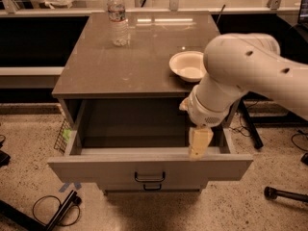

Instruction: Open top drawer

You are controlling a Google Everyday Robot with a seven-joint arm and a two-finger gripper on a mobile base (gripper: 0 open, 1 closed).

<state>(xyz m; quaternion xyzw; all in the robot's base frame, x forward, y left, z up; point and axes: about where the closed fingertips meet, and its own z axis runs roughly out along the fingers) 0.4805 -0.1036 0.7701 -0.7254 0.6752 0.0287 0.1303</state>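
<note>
The top drawer (96, 170) stands pulled far out from under the grey table top (130, 57). Its pale-grey front faces me, with a small black bar handle (149, 177) at its centre, and the inside looks empty. My gripper (199, 142) hangs on the white arm (240, 76), pointing down. It sits at the inner side of the drawer's front rim, right of the middle and above the handle. It holds nothing that I can see. A second black handle (152, 187) of a lower drawer peeks out just below.
A water bottle (118, 18) stands at the table's back left and a white bowl (186, 65) at its right edge, partly behind my arm. Black cables and a stand leg (57, 211) lie on the floor at lower left. Another black leg (284, 194) is at lower right.
</note>
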